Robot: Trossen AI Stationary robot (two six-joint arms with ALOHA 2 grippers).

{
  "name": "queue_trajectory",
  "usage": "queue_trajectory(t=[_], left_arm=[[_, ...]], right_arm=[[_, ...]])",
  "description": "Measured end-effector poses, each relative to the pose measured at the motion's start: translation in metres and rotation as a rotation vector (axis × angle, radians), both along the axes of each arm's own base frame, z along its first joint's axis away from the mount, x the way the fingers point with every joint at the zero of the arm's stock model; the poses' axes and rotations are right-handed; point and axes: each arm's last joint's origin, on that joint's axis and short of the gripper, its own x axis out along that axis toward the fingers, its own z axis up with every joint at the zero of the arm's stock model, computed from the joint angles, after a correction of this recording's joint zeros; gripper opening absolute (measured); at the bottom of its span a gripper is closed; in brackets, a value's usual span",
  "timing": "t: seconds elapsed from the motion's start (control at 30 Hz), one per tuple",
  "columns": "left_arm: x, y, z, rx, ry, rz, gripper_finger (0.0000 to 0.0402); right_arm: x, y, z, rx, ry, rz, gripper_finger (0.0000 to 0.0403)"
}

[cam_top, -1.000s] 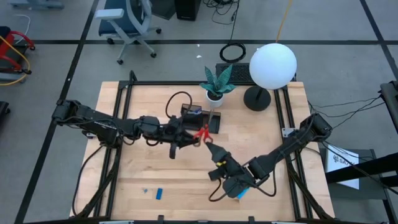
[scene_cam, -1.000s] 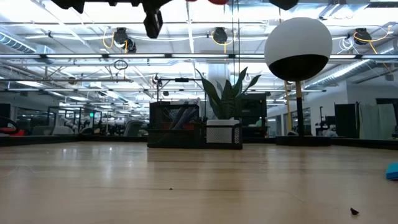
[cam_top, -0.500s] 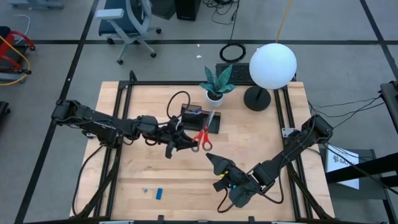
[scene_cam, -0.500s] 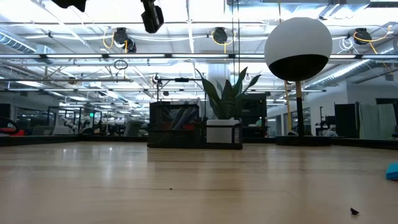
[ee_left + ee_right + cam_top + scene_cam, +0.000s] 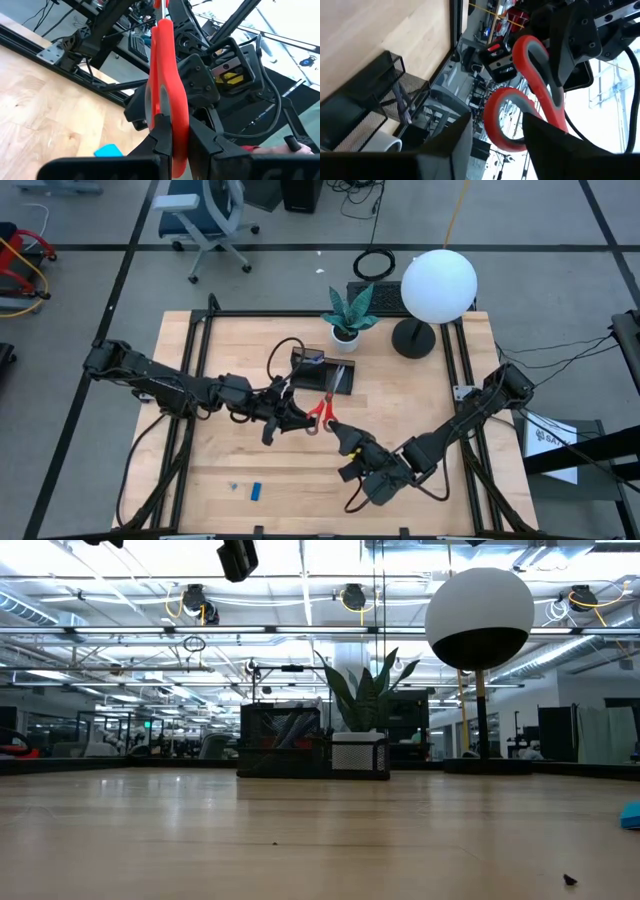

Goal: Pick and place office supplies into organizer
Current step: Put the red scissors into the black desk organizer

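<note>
The red-handled scissors point(image 5: 319, 411) hang in the air over the table's middle, with my left gripper point(image 5: 303, 418) shut on them. My right gripper point(image 5: 341, 439) faces them from the near right and is open. In the right wrist view its two fingers stand on either side of the scissors' lower red handle loop point(image 5: 501, 121), and I see no touch. The blades point away toward the organizer. The black organizer point(image 5: 324, 373), holding pens point(image 5: 402, 107), stands on the table beyond the scissors. A small blue piece point(image 5: 256, 491) lies near the front edge. My left gripper pinches one red handle loop point(image 5: 168, 118) of the scissors between its two fingers point(image 5: 161, 141). It comes level from the table's left. The loop stands edge-on in the hold. The scissors are lifted clear of the table.
A potted plant in a white pot point(image 5: 347, 315) stands just behind the organizer, with a lamp with a white globe point(image 5: 438, 284) at the far right. A bright blue pad point(image 5: 107, 150) lies on the wood near my right arm. Black rails run along both table sides.
My left gripper has carried the scissors a little toward the near edge, closer to my right gripper, and has rolled somewhat about its own line. The scissors stay clear of the table.
</note>
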Motion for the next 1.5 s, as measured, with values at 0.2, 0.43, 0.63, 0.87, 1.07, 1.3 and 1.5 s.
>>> queue_trajectory(t=[0.2, 0.43, 0.63, 0.87, 1.07, 1.3, 1.5], left_arm=[[-0.001, -0.002, 0.000, -0.005, 0.004, 0.007, 0.0032], [0.000, -0.002, 0.000, -0.008, 0.004, 0.008, 0.0032], [-0.001, -0.002, 0.000, 0.003, 0.003, 0.003, 0.0032], [-0.001, -0.004, 0.000, 0.056, -0.012, -0.030, 0.0124], [-0.001, -0.004, -0.001, 0.097, -0.021, -0.023, 0.0180], [-0.002, 0.003, 0.000, 0.138, -0.017, 0.008, 0.0194], [-0.013, 0.015, 0.008, 0.235, 0.004, 0.070, 0.0195]], right_arm=[[0.001, -0.001, 0.000, 0.005, 0.011, 0.016, 0.0082], [0.001, 0.000, -0.001, 0.001, 0.025, 0.028, 0.0030], [0.001, 0.000, -0.001, 0.018, 0.019, 0.036, 0.0030], [0.002, -0.001, 0.000, 0.057, -0.025, 0.017, 0.0030], [0.001, -0.001, 0.000, 0.070, -0.040, 0.007, 0.0030], [0.001, -0.002, 0.000, 0.088, -0.085, -0.034, 0.0030], [0.000, -0.003, 0.002, 0.153, -0.157, -0.062, 0.0030]])
